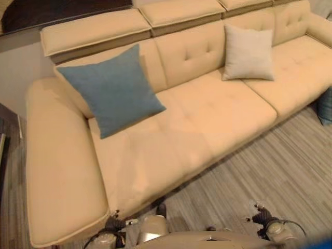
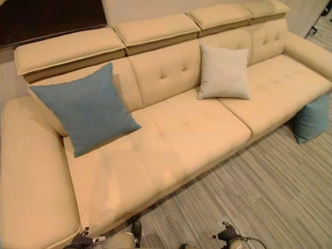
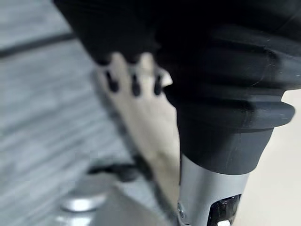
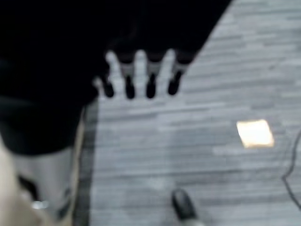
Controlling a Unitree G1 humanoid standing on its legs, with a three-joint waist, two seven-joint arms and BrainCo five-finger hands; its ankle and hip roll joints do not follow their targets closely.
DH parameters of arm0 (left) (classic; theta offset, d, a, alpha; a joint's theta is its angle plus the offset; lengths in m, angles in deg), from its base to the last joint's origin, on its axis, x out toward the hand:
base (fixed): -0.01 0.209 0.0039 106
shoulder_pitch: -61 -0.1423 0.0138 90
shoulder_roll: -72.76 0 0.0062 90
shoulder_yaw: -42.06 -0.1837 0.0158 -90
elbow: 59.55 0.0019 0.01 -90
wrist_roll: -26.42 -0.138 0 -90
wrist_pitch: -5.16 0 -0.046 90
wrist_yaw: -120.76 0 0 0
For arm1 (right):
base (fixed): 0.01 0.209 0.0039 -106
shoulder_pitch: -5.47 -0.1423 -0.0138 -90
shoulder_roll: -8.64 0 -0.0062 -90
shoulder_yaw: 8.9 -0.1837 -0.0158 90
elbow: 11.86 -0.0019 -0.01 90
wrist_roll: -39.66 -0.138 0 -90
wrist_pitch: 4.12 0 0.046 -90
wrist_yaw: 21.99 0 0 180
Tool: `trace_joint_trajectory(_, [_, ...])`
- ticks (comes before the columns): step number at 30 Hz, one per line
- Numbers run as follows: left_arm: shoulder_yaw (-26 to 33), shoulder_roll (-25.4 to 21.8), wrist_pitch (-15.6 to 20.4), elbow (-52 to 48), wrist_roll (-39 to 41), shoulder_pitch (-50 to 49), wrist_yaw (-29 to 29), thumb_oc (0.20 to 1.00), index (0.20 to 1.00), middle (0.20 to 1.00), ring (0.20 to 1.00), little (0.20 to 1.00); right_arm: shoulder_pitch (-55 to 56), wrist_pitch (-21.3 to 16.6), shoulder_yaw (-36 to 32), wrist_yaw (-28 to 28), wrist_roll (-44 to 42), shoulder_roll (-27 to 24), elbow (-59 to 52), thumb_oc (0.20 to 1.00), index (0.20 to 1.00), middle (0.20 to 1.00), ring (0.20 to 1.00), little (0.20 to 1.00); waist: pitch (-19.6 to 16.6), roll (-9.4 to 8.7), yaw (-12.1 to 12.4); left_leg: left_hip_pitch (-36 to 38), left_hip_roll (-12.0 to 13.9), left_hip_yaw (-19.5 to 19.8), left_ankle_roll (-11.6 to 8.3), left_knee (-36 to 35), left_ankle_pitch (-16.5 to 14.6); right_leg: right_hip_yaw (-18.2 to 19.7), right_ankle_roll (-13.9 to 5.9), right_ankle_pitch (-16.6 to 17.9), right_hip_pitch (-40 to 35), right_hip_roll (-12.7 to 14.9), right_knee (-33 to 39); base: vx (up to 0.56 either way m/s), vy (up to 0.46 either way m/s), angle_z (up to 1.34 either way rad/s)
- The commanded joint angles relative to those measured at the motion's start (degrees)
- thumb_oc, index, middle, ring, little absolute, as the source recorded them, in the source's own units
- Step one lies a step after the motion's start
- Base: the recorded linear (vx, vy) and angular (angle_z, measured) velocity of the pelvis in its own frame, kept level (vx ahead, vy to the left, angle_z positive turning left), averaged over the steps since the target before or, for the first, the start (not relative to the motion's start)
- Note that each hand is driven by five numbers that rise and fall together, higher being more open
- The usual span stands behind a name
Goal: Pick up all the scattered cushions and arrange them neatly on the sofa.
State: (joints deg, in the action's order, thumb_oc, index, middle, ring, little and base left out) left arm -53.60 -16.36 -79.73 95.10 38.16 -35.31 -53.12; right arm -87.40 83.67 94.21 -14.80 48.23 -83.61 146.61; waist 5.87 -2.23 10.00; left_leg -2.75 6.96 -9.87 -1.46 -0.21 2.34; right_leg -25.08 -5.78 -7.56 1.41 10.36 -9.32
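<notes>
A blue cushion (image 2: 85,110) and a cream cushion (image 2: 223,71) leaned against the sofa (image 2: 197,129) backrest; a teal cushion (image 2: 311,118) sat on the floor, all well beyond the hands.

From my screen the sofa (image 2: 197,129) looks like smooth tan leather or leather-like upholstery with a soft, low sheen, button-tufted on the back and stitched along the seat seams. The blue cushion (image 2: 85,109) leaning on it is matt woven cloth with a fine, slightly coarse weave. The cream cushion (image 2: 224,71) is matt cloth too, smoother-looking. A teal cushion (image 2: 311,118) on the floor (image 2: 270,187) beside the sofa's end has a similar dull fabric. I read the floor as grey striped wood-look planks, matt.
</notes>
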Motion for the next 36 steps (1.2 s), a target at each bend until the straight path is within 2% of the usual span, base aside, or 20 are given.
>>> trace_joint_trajectory(1, [0.42, -0.79, 1.65, -1.33, -0.6, 5.24, -0.18, 1.0, 1.0, 1.0, 1.0, 1.0, -2.14, -0.33, 0.15, 1.38, -3.09, -1.98, -0.56, 1.0, 1.0, 1.0, 1.0, 1.0, 2.08, -1.17, -1.42, 0.81, -4.6, 4.57, -0.06, 0.29, -2.61, 4.26, -2.82, 6.26, -2.27, -3.32, 8.49, 0.01, -0.326, -0.64])
trace_joint_trajectory(3, [0.06, -0.59, 1.66, -1.76, -0.33, 5.54, -0.3, 1.0, 1.0, 1.0, 1.0, 1.0, -1.98, -0.38, -0.15, 1.43, -3.62, -1.92, -0.67, 1.0, 1.0, 1.0, 1.0, 1.0, 2.22, -1.14, -2.0, 0.52, -4.34, 4.82, -0.35, 0.69, -2.46, 4.81, -2.6, 6.44, -2.04, -3.81, 9.12, 0.02, -0.196, -0.34])
trace_joint_trajectory(7, [-2.24, -0.03, 1.72, -4.13, -0.3, 6.82, -0.62, 1.0, 1.0, 1.0, 1.0, 1.0, -0.79, -0.74, -0.87, 2.08, -5.82, -2.17, -0.58, 1.0, 1.0, 1.0, 1.0, 1.0, 4.44, -1.87, -3.73, -0.66, -2.75, 6.29, -1.93, 7.85, -2.92, 6.68, -0.84, 6.67, -4.03, -6.35, 12.74, 0.03, -0.224, -0.2])
trace_joint_trajectory(8, [-2.72, 0.25, 1.74, -3.91, -0.06, 7.29, -0.45, 1.0, 1.0, 1.0, 1.0, 1.0, -0.78, -0.73, -0.88, 2.26, -5.99, -2.11, -0.53, 1.0, 1.0, 1.0, 1.0, 1.0, 5.16, -2.0, -3.26, -1.43, -4.13, 9.21, -2.16, 9.39, -2.17, 7.38, -0.58, 6.69, -4.2, -6.71, 12.76, 0.05, -0.142, -0.27])
trace_joint_trajectory(9, [-3.03, 0.56, 1.69, -3.57, 0.24, 7.52, -0.23, 1.0, 1.0, 1.0, 1.0, 1.0, -1.04, -0.53, -0.71, 2.27, -6.24, -1.9, -0.51, 1.0, 1.0, 1.0, 1.0, 1.0, 5.28, -2.31, -2.42, -2.69, -7.4, 14.17, -1.69, 9.69, -3.19, 8.38, -0.42, 6.57, -4.22, -7.05, 12.91, 0.07, -0.122, -0.41])
trace_joint_trajectory(10, [-3.01, 0.77, 1.51, -3.19, 0.24, 7.67, -0.26, 1.0, 1.0, 1.0, 1.0, 1.0, -1.28, -0.59, -0.65, 2.2, -6.27, -1.87, -0.34, 1.0, 1.0, 1.0, 1.0, 1.0, 5.18, -2.58, -2.05, -3.82, -9.39, 16.12, -1.3, 8.84, -4.22, 9.24, -0.5, 6.46, -4.42, -7.38, 13.19, 0.13, -0.104, -0.68])
trace_joint_trajectory(13, [-3.2, 0.67, 1.45, -2.68, 0.29, 7.57, -0.08, 1.0, 1.0, 1.0, 1.0, 1.0, -1.38, -0.64, -0.68, 2.28, -6.41, -1.78, 0.01, 1.0, 1.0, 1.0, 1.0, 1.0, 4.94, -2.74, -1.77, -5.83, -10.94, 16.6, -1.07, 6.73, -2.95, 10.29, -0.84, 6.51, -4.91, -7.89, 13.44, 0.15, -0.051, -0.81])
trace_joint_trajectory(14, [-3.13, 0.61, 1.28, -2.29, -0.02, 7.34, -0.23, 1.0, 1.0, 1.0, 1.0, 1.0, -1.36, -0.56, -0.6, 2.24, -6.46, -1.61, 0.45, 1.0, 1.0, 1.0, 1.0, 1.0, 4.77, -3.0, -0.95, -8.64, -12.7, 16.72, -0.99, 7.2, -1.67, 11.13, -0.96, 6.13, -5.58, -8.49, 13.45, 0.15, -0.019, -0.19])
trace_joint_trajectory(17, [-2.28, 0.4, 1.29, -1.65, 0.12, 6.49, -0.11, 1.0, 1.0, 1.0, 1.0, 1.0, -1.87, -0.4, -0.01, 2.02, -6.15, -0.87, 0.71, 1.0, 1.0, 1.0, 1.0, 1.0, 4.54, -3.45, 0.73, -8.53, -13.74, 19.51, -0.76, 8.26, -2.17, 13.39, -1.09, 5.04, -5.45, -8.86, 11.43, 0.16, 0.039, -0.58])
trace_joint_trajectory(19, [-1.72, 0.32, 1.24, -1.13, 0.55, 5.83, -0.08, 1.0, 1.0, 1.0, 1.0, 1.0, -2.44, -0.59, 0.31, 1.92, -5.52, -0.43, 0.65, 1.0, 1.0, 1.0, 1.0, 1.0, 4.1, -3.33, 1.2, -6.43, -13.26, 19.29, 0.29, 6.95, -2.49, 13.96, -1.33, 4.18, -5.18, -8.72, 7.88, 0.17, 0.09, -0.96])
trace_joint_trajectory(20, [-1.09, 0.23, 1.1, -0.68, 0.69, 5.64, 0.06, 1.0, 1.0, 1.0, 1.0, 1.0, -2.86, -0.48, 0.25, 1.87, -5.13, 0.17, 0.67, 1.0, 1.0, 1.0, 1.0, 1.0, 3.75, -3.23, 1.73, -5.42, -12.8, 18.58, 1.12, 6.51, -3.19, 12.52, -2.0, 3.99, -4.56, -7.91, 4.29, 0.18, 0.107, -0.38])
trace_joint_trajectory(21, [-0.52, -0.07, 1.12, -0.61, 0.76, 5.51, 0.11, 1.0, 1.0, 1.0, 1.0, 1.0, -3.4, -0.52, 0.26, 1.89, -5.08, 0.54, 0.71, 1.0, 1.0, 1.0, 1.0, 1.0, 3.91, -3.22, 2.36, -4.11, -12.56, 17.88, 1.87, 6.05, -3.69, 11.76, -3.11, 5.44, -2.73, -6.85, 0.55, 0.24, 0.129, -0.88])
trace_joint_trajectory(22, [-0.77, -0.99, 1.09, -1.01, 1.06, 6.05, 0.19, 1.0, 1.0, 1.0, 1.0, 1.0, -4.4, -0.69, 0.31, 1.97, -5.32, 1.03, 0.01, 1.0, 1.0, 1.0, 1.0, 1.0, 4.42, -3.09, 2.35, -2.08, -11.75, 17.15, 2.8, 5.62, -4.15, 11.04, -5.99, 9.03, 0.56, -5.59, -7.12, 0.18, 0.084, -1.19])
trace_joint_trajectory(23, [-0.76, -0.99, 1.08, -1.01, 1.07, 6.06, 0.19, 1.0, 1.0, 1.0, 1.0, 1.0, -4.41, -0.69, 0.3, 1.97, -5.32, 1.04, 0.01, 1.0, 1.0, 1.0, 1.0, 1.0, 4.45, -3.12, 2.38, -2.07, -11.78, 17.12, 2.83, 5.62, -4.15, 11.08, -6.02, 8.96, 0.62, -5.53, -7.26, 0.24, 0.139, -1.33])
trace_joint_trajectory(24, [-1.3, -1.89, 1.17, -1.82, 0.79, 6.48, 0.55, 1.0, 1.0, 1.0, 1.0, 1.0, -5.03, -0.52, 0.58, 1.93, -5.41, 1.35, -0.41, 1.0, 1.0, 1.0, 1.0, 1.0, 4.91, -2.24, 1.48, 0.01, -10.62, 17.26, 3.59, 5.19, -4.95, 8.98, -6.39, 10.23, 3.88, -4.42, -13.2, 0.11, 0.078, -0.46])
trace_joint_trajectory(26, [-1.62, -2.08, 1.07, -1.7, 0.41, 6.76, 0.57, 1.0, 1.0, 1.0, 1.0, 1.0, -5.26, -0.47, 0.65, 2.01, -5.46, 1.54, -0.61, 1.0, 1.0, 1.0, 1.0, 1.0, 4.93, -2.01, 1.17, 1.17, -10.15, 17.1, 3.72, 4.69, -5.52, 7.62, -5.84, 10.31, 4.9, -3.22, -13.65, 0.16, 0.061, 0.02])
trace_joint_trajectory(28, [-1.89, -2.27, 1.11, -1.7, -0.16, 7.12, 0.71, 1.0, 1.0, 1.0, 1.0, 1.0, -5.3, -0.41, 0.75, 2.02, -5.44, 1.6, -0.49, 1.0, 1.0, 1.0, 1.0, 1.0, 4.73, -1.87, 1.04, 2.28, -9.81, 16.77, 3.75, 4.03, -6.08, 5.9, -5.14, 10.27, 5.54, -2.01, -12.3, 0.2, -0.007, -0.09])
trace_joint_trajectory(30, [-2.2, -2.89, 1.32, -1.96, -0.86, 8.03, 0.69, 1.0, 1.0, 1.0, 1.0, 1.0, -5.59, -0.4, 1.75, 1.89, -4.67, 1.72, -0.26, 1.0, 1.0, 1.0, 1.0, 1.0, 4.24, -2.33, 0.32, 5.5, -9.15, 16.65, 2.86, 0.52, -6.96, 3.4, -3.65, 10.88, 6.84, -1.92, 1.61, 0.35, -0.106, -0.33])
trace_joint_trajectory(33, [-1.38, -3.4, 1.44, -1.59, -0.84, 8.42, 0.84, 1.0, 1.0, 1.0, 1.0, 1.0, -6.29, -0.03, 1.57, 1.87, -5.19, 1.56, -0.48, 1.0, 1.0, 1.0, 1.0, 1.0, 4.09, -2.49, -1.31, 8.49, -8.24, 17.57, 1.77, 0.23, -8.19, 6.0, -4.55, 15.13, 9.96, -2.83, 11.51, 0.43, -0.101, -0.07])
trace_joint_trajectory(36, [-1.08, -3.41, 1.6, -1.22, -1.04, 8.51, 1.27, 1.0, 1.0, 1.0, 1.0, 1.0, -6.38, 0.14, 1.83, 1.79, -4.78, 1.53, -0.37, 1.0, 1.0, 1.0, 1.0, 1.0, 3.53, -2.05, -1.85, 11.31, -7.12, 18.53, 0.99, 0.33, -9.16, 6.15, -4.81, 16.06, 10.13, -3.24, 11.58, 0.41, -0.098, 0.19])
